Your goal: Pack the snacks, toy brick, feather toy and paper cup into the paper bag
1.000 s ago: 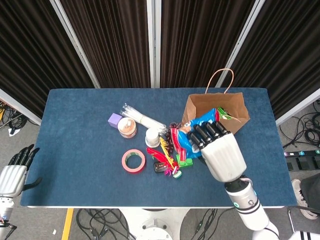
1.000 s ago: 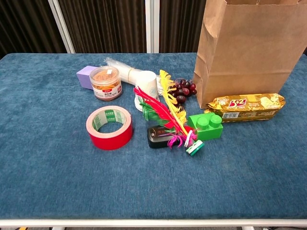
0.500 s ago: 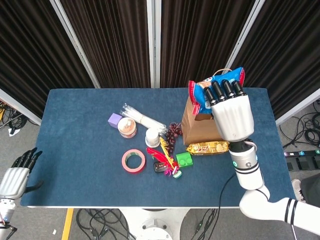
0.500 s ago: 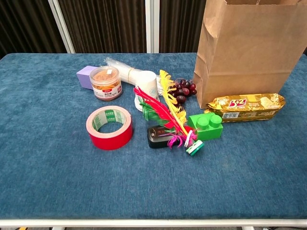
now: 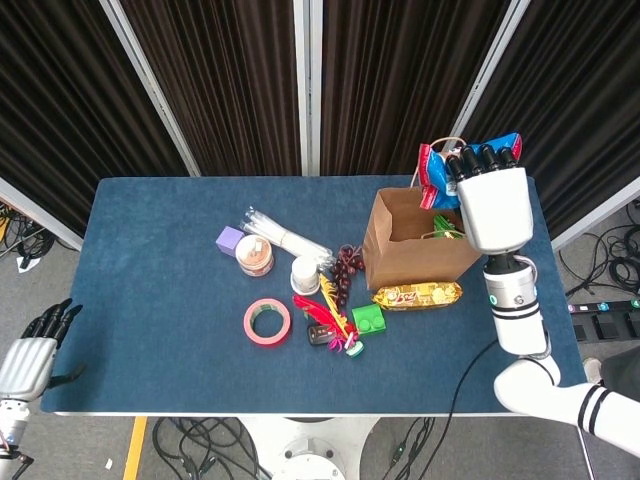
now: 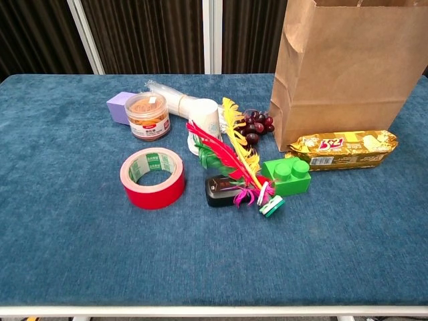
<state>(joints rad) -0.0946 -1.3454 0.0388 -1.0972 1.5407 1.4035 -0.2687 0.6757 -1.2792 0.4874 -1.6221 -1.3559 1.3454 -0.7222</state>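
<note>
Fingers of the right hand [image 5: 492,200] clamp a blue snack bag [image 5: 440,172] above the paper bag [image 5: 410,250]; left hand's [image 5: 28,352] apart.

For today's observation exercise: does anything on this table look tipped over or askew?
Yes. The white paper cup stands upside down beside the dark grapes, and the brown paper bag stands upright.

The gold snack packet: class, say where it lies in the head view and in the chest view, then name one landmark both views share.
Head view: the gold snack packet lies right of centre, along the near foot of the paper bag.
Chest view: the packet lies at the right, against the bag's base.
Shared landmark: the green toy brick just left of the packet's end.
</note>
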